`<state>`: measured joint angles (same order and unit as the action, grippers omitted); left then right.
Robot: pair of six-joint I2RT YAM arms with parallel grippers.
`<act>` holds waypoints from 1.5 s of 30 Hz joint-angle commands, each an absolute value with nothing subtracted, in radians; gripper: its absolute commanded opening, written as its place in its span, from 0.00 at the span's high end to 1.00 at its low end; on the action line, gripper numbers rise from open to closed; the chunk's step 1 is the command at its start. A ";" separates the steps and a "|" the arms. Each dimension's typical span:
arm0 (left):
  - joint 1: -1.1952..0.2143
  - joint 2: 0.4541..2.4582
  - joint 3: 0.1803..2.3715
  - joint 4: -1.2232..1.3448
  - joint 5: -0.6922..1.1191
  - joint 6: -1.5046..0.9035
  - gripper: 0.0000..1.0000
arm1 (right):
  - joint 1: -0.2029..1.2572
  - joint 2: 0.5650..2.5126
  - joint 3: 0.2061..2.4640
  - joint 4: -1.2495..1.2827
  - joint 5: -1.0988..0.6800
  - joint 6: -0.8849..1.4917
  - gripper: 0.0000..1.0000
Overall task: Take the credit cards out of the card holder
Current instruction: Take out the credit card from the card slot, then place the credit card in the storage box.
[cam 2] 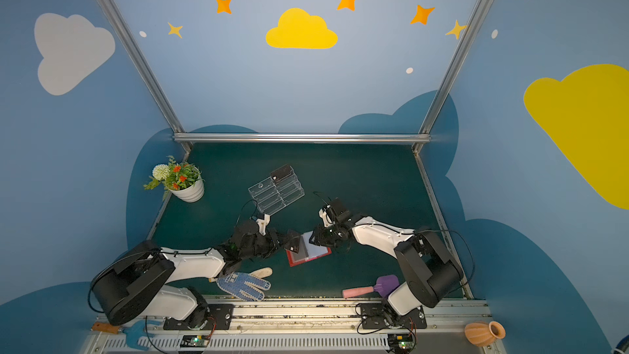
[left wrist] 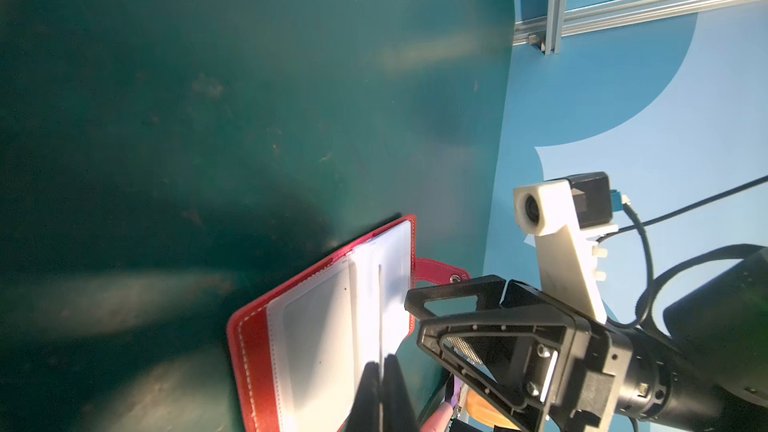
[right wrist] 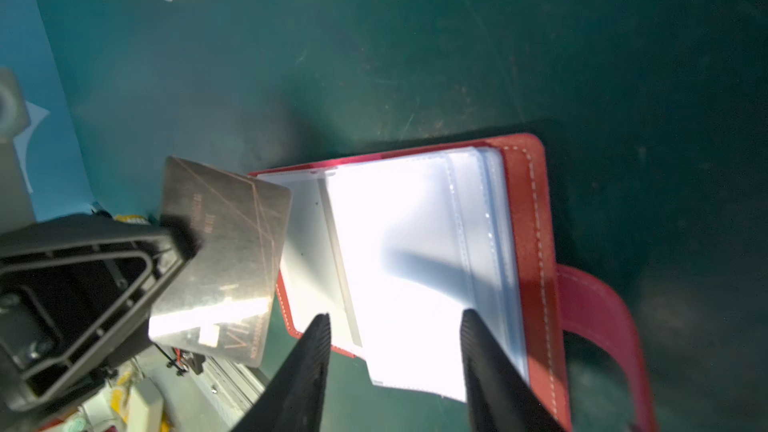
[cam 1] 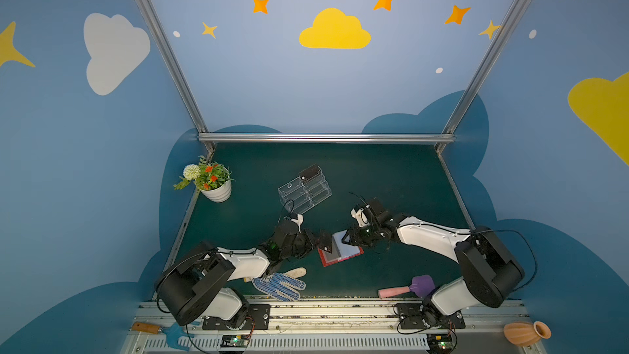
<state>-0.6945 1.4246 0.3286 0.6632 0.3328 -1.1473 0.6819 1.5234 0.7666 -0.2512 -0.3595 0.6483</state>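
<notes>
In a top view my left gripper (cam 1: pixel 320 240) clamps a credit card (cam 1: pixel 326 242) beside the open card holder (cam 1: pixel 340 256), mid-table, near side. Left wrist view: the holder's pale sleeves (left wrist: pixel 324 326). Right wrist view: my right gripper (right wrist: pixel 395 347) hangs over them, jaws apart, holding nothing.

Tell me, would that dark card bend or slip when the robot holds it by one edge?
Probably stiff: the card juts out flat, unsagging, from the jaws of the left gripper. Its shiny face throws glare, so it may be slippery. Thin, so likely light.
</notes>
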 commanded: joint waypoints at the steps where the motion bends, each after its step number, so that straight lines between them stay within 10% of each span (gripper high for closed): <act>1: -0.680 1.395 0.322 0.666 0.351 -1.118 0.96 | 0.678 1.478 0.773 -0.276 -0.351 0.637 0.42; 12: -0.551 1.178 0.468 0.308 0.448 -0.859 0.96 | 0.667 1.344 0.756 -0.308 -0.307 0.564 0.17; 20: -0.328 1.177 0.619 0.202 0.594 -0.783 0.96 | 0.641 1.291 0.753 -0.339 -0.313 0.533 0.16; 45: -0.076 1.797 1.441 -0.056 0.987 -0.393 0.96 | 0.607 1.369 0.794 -0.350 -0.383 0.487 0.16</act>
